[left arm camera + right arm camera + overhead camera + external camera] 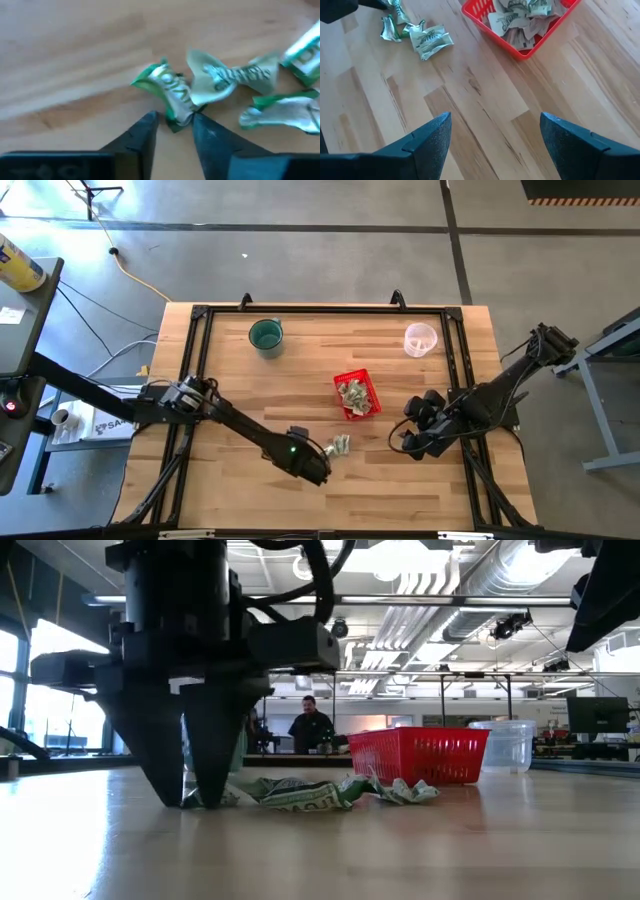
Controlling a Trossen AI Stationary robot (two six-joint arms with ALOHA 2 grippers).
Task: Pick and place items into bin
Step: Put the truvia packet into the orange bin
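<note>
The left hand (322, 468) is down on the wooden counter (240, 400) near its front edge, its two fingers (145, 134) pinching one crumpled wrapper (170, 95) at the near end of a small cluster of loose wrappers (340, 445). In the low view the dark hand body fills the left part of the picture and hides whatever lies behind it; the pinched piece shows only as a sliver between the fingertips. Farther back on the left stands a teal cup (266, 336), well apart from the work. Just behind the loose pieces sits the red basket (357, 394), tilted to the counter edges and already holding several wrappers (520, 15); nothing lies between it and the cluster. Behind it, toward the far right corner, is a clear plastic cup (420, 339). The right hand (408, 436) hangs right of the basket, fingers (432, 137) spread wide and holding nothing. A person (311, 727) stands in the room beyond.
</note>
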